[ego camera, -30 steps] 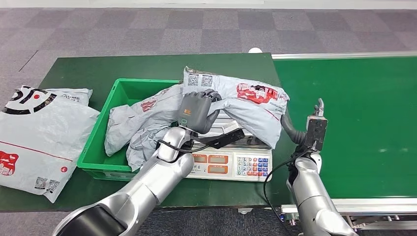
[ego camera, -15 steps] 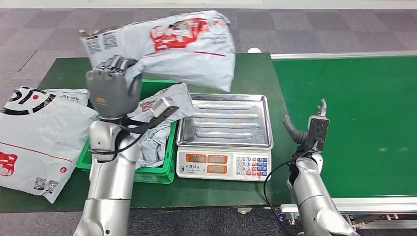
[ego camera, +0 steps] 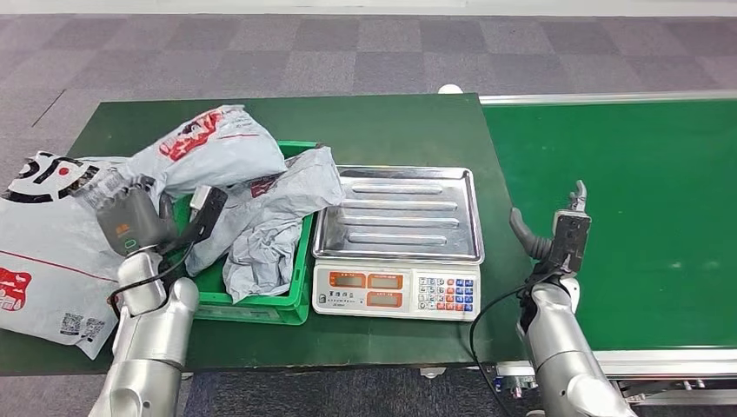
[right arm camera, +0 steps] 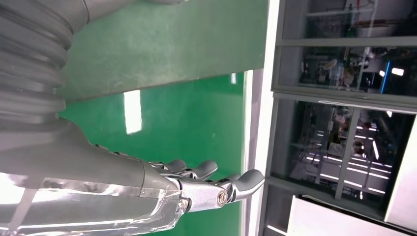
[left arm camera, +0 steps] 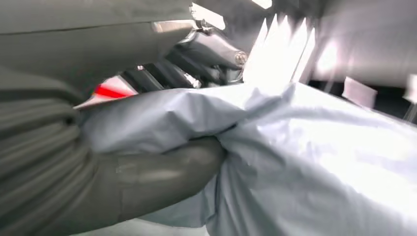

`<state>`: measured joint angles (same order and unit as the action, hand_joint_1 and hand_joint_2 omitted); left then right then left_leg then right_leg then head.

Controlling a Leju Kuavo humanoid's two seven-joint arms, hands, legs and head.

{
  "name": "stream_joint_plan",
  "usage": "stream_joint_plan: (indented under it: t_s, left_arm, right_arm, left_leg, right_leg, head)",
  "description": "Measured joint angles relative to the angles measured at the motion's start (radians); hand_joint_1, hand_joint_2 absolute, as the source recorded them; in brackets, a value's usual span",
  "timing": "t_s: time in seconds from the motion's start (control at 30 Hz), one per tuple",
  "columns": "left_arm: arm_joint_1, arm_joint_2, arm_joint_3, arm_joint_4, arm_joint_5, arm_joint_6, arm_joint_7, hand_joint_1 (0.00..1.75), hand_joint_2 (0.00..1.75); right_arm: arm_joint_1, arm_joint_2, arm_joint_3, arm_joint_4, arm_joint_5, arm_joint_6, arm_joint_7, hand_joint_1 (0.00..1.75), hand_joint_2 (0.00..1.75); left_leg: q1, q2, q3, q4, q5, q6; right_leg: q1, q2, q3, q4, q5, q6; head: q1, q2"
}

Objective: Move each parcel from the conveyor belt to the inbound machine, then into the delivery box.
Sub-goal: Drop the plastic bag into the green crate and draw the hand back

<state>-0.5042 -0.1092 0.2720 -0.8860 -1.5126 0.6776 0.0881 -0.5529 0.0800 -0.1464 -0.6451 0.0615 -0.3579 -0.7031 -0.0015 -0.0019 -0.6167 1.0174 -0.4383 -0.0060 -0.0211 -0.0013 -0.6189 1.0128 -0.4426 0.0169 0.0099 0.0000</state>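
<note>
My left hand grips a grey parcel with red print, held over the left rim of the green delivery box. The left wrist view shows my thumb pressed into that parcel's plastic. A second crumpled grey parcel lies in the box and hangs over its right rim. The scale, the inbound machine, has a bare steel tray. My right hand stands upright at the left edge of the green conveyor belt, fingers apart and holding nothing.
A large grey-white bag with black and red print lies on the green table left of the box. The scale's keypad faces me. Grey carpet floor lies beyond the table.
My left arm has carried the red-printed parcel from above the scale, up and leftward, then down over the box's left side. The scale tray is now bare. The right hand barely moved.
</note>
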Motion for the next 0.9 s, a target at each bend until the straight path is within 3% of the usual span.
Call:
stream_joint_plan:
  t_s: [0.2, 0.43, 0.6, 0.9]
  left_arm:
    - [-0.066, 0.053, -0.001, 0.225, -0.003, -0.165, 0.031, 1.75, 1.75]
    - [-0.086, 0.065, -0.014, 0.270, 0.006, -0.263, -0.014, 1.75, 1.75]
    - [-0.028, 0.056, -0.047, 0.166, 0.068, -0.249, -0.060, 1.75, 1.75]
    - [0.185, 0.017, -0.149, -0.233, 0.281, -0.157, -0.186, 1.75, 1.75]
  right_arm:
    - [0.004, -0.009, -0.001, -0.002, 0.010, 0.015, 0.000, 0.00, 1.75]
    - [0.001, -0.010, -0.003, -0.002, 0.024, 0.016, 0.000, 0.00, 1.75]
    - [0.003, -0.011, -0.008, -0.002, 0.025, 0.016, 0.000, 0.00, 1.75]
    - [0.045, -0.016, -0.019, -0.039, 0.013, 0.015, 0.000, 0.00, 1.75]
  left_leg:
    - [-0.001, -0.002, 0.007, -0.001, -0.002, -0.001]
    - [-0.001, -0.003, 0.022, -0.003, -0.004, -0.001]
    - [-0.001, -0.002, 0.022, -0.003, -0.002, -0.002]
    - [-0.001, -0.003, 0.013, -0.001, -0.004, -0.001]
  right_leg:
    - [-0.001, -0.003, 0.008, 0.000, -0.003, -0.001]
    - [-0.001, -0.005, 0.022, 0.000, -0.007, -0.002]
    - [-0.001, -0.004, 0.022, 0.000, -0.005, -0.003]
    - [-0.001, -0.003, 0.013, 0.000, -0.005, -0.002]
  head:
    - [0.000, 0.000]
    - [0.000, 0.000]
    - [0.000, 0.000]
    - [0.000, 0.000]
